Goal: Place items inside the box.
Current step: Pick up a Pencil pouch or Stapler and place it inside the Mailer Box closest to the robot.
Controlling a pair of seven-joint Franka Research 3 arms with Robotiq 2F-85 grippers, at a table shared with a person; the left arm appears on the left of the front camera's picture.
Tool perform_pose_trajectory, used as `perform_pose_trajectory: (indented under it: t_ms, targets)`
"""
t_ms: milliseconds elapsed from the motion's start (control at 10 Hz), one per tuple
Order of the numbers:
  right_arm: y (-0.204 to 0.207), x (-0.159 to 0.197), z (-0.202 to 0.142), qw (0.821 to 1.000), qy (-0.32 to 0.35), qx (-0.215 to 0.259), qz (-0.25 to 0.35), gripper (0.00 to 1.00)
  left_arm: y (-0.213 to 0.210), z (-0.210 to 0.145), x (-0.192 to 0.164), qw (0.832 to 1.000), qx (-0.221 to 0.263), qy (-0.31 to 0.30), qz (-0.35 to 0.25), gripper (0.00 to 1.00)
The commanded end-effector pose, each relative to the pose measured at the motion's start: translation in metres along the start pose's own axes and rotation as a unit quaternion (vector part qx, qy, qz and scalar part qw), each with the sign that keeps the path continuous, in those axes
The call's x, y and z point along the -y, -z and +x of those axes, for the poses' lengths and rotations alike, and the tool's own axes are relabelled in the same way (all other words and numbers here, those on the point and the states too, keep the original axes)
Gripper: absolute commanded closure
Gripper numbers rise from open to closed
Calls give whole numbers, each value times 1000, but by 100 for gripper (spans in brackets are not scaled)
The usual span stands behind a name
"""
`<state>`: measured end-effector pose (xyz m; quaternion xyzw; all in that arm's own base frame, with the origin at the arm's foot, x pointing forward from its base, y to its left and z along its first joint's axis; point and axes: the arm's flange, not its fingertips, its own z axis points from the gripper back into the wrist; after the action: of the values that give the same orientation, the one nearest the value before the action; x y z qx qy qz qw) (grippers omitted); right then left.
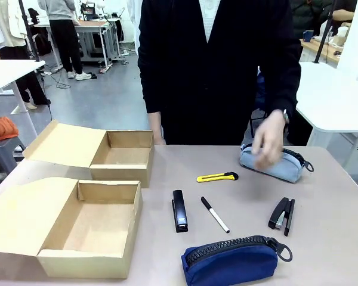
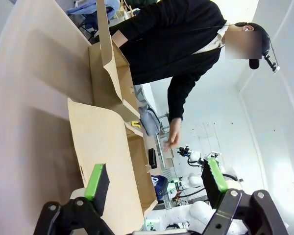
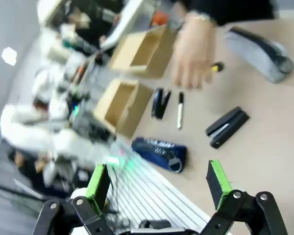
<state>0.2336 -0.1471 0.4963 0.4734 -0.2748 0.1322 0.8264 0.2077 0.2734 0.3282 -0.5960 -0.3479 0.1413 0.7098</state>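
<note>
Two open cardboard boxes stand at the left, one near (image 1: 89, 229) and one farther back (image 1: 122, 155). On the table lie a yellow utility knife (image 1: 217, 177), a slim black stapler (image 1: 179, 210), a white marker (image 1: 215, 214), a second black stapler (image 1: 282, 214) and a navy pouch (image 1: 232, 262). The person's hand (image 1: 267, 140) is in the air near a light blue pouch (image 1: 271, 164). My left gripper (image 2: 155, 181) is open in the air beside a box flap (image 2: 105, 147). My right gripper (image 3: 158, 182) is open above the table's near edge, over the navy pouch (image 3: 159, 149) and a stapler (image 3: 228, 127).
The person stands at the far edge of the table (image 1: 322, 238). Both box lids fold out to the left. White tables stand to the far left and right, and another person stands at a bench in the background.
</note>
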Motion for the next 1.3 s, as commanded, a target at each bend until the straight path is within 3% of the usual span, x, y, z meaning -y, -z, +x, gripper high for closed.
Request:
perform_pose_trajectory:
  t_ms: [0, 100, 300, 400, 500, 600, 700, 1100, 1200]
  targets:
    - [36, 5, 5, 989, -112, -91, 28, 0, 2, -4, 1, 1000, 11, 13, -12, 4]
    - [11, 17, -1, 993, -75, -77, 42, 0, 2, -4, 1, 1000, 11, 13, -12, 4]
    - [-43, 31, -42, 996, -62, -60, -2, 0, 2, -4, 1, 1000, 11, 13, -12, 4]
    - [-69, 35, -70, 996, -82, -20, 19, 0, 2, -4, 1, 1000, 11, 13, -12, 4]
    - [-89, 43, -96, 997, -34, 76, -5, 0, 2, -4, 1, 1000, 11, 13, -12, 4]
    - [-95, 49, -106, 992, 3, 117, -35, 0, 2, -4, 1, 1000, 11, 13, -12, 4]
    - [-69, 34, -81, 999, -39, 6, -4, 0, 2, -4, 1, 1000, 11, 13, -12, 4]
    - [-74, 36, -87, 1000, -18, 20, -14, 0, 2, -4, 1, 1000, 11, 13, -12, 4]
    - [-42, 20, -59, 994, -94, -60, -22, 0, 2, -4, 1, 1000, 11, 13, -12, 4]
